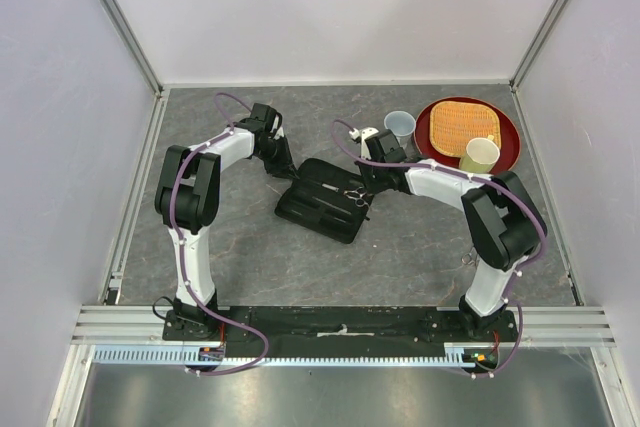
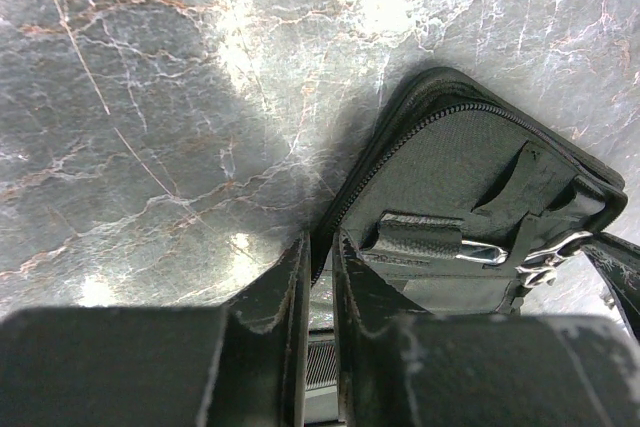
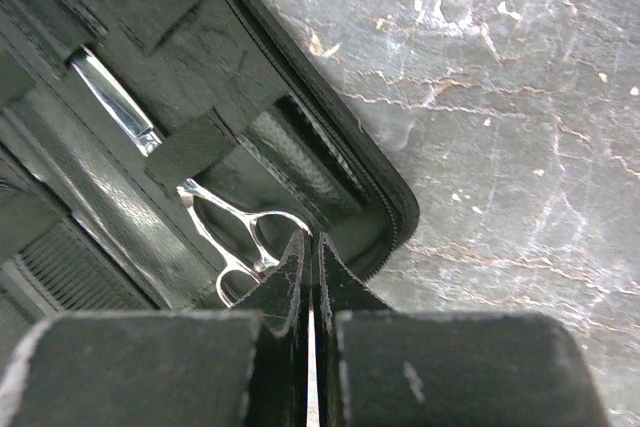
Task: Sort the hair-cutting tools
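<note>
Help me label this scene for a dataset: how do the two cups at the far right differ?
Colour: one is a pale blue cup, the other a yellow cup. Place: the pale blue cup stands on the table, just left of the red tray; the yellow cup stands on the tray, beside the woven mat. Both are upright with open tops.

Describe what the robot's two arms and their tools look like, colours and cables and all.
The left arm and right arm both have white links with chunky black joint housings, on black bases. A purple cable loops loosely along each arm. The left tool and right tool each end in two flat dark fingers with scuffed, pale-worn edges. No markings are readable.
</note>
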`<action>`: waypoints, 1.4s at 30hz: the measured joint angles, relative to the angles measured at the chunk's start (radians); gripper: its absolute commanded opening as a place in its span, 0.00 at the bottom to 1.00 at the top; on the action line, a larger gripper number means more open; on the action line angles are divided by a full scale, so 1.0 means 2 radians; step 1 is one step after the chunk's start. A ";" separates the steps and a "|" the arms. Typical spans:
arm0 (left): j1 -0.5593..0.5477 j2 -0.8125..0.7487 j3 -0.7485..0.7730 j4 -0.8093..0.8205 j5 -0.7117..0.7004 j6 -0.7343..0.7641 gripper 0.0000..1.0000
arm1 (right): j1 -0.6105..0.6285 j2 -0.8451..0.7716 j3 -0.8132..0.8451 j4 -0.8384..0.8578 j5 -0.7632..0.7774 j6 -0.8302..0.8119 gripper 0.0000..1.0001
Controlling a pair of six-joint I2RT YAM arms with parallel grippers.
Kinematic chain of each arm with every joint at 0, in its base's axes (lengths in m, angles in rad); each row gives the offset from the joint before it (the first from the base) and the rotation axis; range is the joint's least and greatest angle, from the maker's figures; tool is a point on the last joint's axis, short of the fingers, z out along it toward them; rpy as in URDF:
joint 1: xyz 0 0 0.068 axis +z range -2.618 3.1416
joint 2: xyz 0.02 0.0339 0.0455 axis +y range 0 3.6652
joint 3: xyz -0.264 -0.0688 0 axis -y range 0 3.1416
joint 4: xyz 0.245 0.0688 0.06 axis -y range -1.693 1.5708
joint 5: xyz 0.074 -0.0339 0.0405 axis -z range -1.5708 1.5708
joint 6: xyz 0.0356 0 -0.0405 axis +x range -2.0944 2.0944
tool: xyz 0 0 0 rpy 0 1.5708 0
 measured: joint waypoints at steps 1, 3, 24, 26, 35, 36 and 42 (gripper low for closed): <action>0.000 0.000 0.000 0.000 0.000 0.000 0.17 | 0.000 0.001 0.000 0.003 -0.001 0.008 0.00; 0.000 0.000 0.000 0.000 0.001 0.000 0.17 | 0.000 0.003 0.000 0.016 -0.007 0.029 0.00; 0.000 -0.011 -0.022 0.029 0.004 -0.001 0.22 | -0.003 0.038 0.021 0.026 -0.032 0.124 0.16; -0.001 -0.013 -0.027 0.035 0.003 -0.001 0.24 | -0.002 0.038 0.030 0.003 -0.037 0.127 0.35; -0.008 -0.027 -0.044 0.057 -0.009 -0.005 0.38 | 0.006 0.022 0.055 -0.078 -0.020 0.142 0.64; -0.009 -0.028 -0.045 0.059 -0.010 -0.005 0.40 | 0.006 0.016 0.059 -0.088 -0.007 0.143 0.65; -0.013 -0.044 -0.059 0.061 -0.007 -0.005 0.66 | 0.001 -0.053 0.078 -0.143 0.103 0.175 0.65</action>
